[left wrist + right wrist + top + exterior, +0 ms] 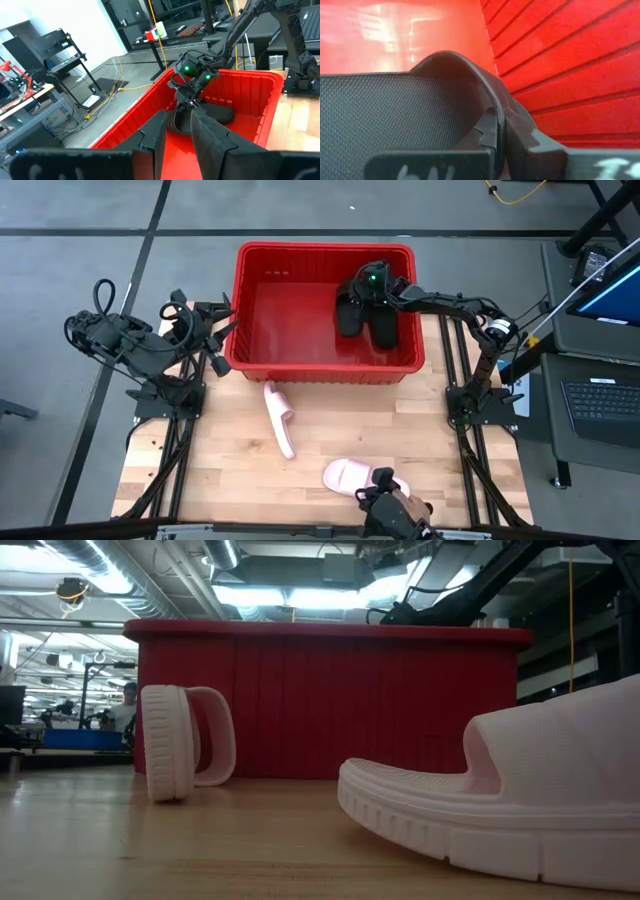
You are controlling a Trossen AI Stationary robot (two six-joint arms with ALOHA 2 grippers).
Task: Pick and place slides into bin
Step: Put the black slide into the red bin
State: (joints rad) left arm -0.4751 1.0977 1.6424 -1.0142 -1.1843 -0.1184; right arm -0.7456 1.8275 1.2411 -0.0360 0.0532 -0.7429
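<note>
The red bin [325, 250] stands at the table's far side. Two black slides [350, 312] [386, 326] lie side by side in its right half. My right gripper [370, 292] reaches into the bin from the right and is shut on one of them [395, 110]. My left gripper [222, 330] hovers open and holds nothing outside the bin's left wall [145, 112]. One pale pink slide [280, 418] stands on its side edge on the table in front of the bin. The other [350, 476] lies sole down near the front edge. My right gripper pinches the edge of the black slide's strap [492, 107], where the strap meets the sole's side, between its two fingers. The fingers slant downward into the bin from the table's right. The slide sits low in the bin; whether it rests on the floor I cannot tell.
The bin's right wall [560, 60] rises close beside my right gripper. Bare wooden table [220, 450] lies around the two pink slides. A dark camera mount [395, 510] sits at the front edge beside the nearer pink slide.
</note>
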